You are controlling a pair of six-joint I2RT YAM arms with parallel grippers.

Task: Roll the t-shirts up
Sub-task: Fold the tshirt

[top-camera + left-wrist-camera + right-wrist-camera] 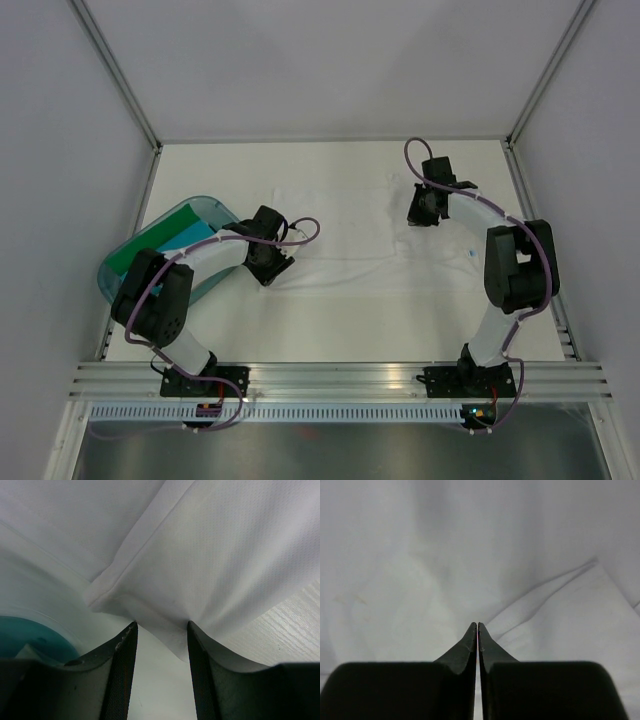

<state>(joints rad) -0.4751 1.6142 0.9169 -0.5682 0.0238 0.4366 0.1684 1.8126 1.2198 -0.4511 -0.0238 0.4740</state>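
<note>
Here, left arm (215, 255) low, jaws parted on white t-shirt (360, 238), right jaws clenched.

tub (200, 201): near end hidden under the left arm (160, 300); in the left wrist view only a blurred teal corner shows at the frame edge.
green roll (130, 258), turquoise roll (187, 238): partly covered by that arm.
white shirt (370, 245): outline barely separable from the pale bench (350, 330); cut off in both wrist views.
neck label (470, 255): blue speck, too small to read.
right tool (477, 628): no cloth between the tips.
</note>
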